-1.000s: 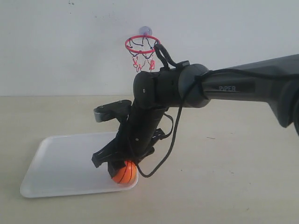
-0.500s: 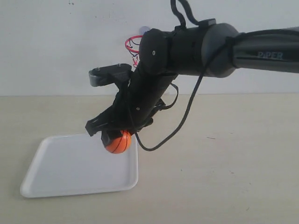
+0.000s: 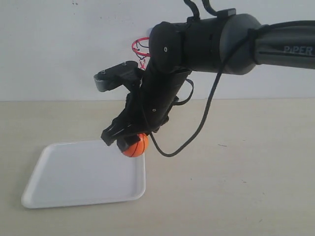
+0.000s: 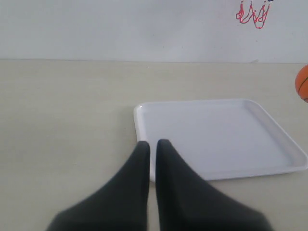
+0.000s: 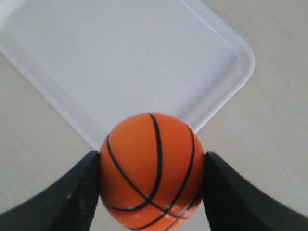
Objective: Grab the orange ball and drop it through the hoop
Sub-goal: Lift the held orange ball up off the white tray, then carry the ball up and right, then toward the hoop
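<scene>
The orange ball (image 3: 135, 146) with thin black seams hangs in the air above the right edge of the white tray (image 3: 74, 177). My right gripper (image 3: 129, 142) is shut on it. In the right wrist view the ball (image 5: 151, 168) sits squeezed between the two black fingers (image 5: 77, 192), with the tray (image 5: 120, 57) below. The hoop (image 3: 139, 45) is on the wall behind; only part of its red ring shows past the right arm. My left gripper (image 4: 152, 143) is shut on nothing, well above the table beside the tray (image 4: 216, 134). Its view catches the net (image 4: 252, 13) and the ball's edge (image 4: 303, 83).
The right arm's black body and its dangling cable (image 3: 197, 132) fill the middle of the exterior view and cover most of the hoop. The tray holds nothing. A beige table (image 3: 236, 187) runs back to a white wall.
The right gripper has lifted the ball off the tray's near right corner, first up and left, then slightly right. The arm has risen in front of the hoop.
</scene>
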Robot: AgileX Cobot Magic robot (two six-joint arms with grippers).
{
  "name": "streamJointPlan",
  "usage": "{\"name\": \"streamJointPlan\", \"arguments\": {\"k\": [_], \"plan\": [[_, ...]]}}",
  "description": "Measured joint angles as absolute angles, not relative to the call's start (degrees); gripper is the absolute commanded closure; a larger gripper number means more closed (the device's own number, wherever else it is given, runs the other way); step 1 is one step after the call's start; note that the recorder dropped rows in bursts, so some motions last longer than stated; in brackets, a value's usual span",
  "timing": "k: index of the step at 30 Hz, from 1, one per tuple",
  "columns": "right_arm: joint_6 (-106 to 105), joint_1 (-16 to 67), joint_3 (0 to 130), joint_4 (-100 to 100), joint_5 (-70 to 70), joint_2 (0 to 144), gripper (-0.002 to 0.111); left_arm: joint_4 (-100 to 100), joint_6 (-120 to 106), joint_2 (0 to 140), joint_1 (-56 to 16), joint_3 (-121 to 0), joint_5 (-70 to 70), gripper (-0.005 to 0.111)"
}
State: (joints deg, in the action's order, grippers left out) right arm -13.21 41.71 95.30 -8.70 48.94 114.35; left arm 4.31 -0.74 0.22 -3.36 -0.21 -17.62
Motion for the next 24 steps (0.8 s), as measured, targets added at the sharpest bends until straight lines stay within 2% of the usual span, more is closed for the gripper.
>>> {"name": "streamJointPlan", "arguments": {"k": [16,24], "plan": [[-13.19,41.71,95.3,0.53,53.1,105.13,0.108,4.31,-0.74,0.22,-3.36,-0.21,-17.62,0.103],[-2.86,41.71,95.3,14.77,54.12,104.33,0.108,4.31,-0.74,0.22,-3.36,-0.21,-17.62,0.103]]}}
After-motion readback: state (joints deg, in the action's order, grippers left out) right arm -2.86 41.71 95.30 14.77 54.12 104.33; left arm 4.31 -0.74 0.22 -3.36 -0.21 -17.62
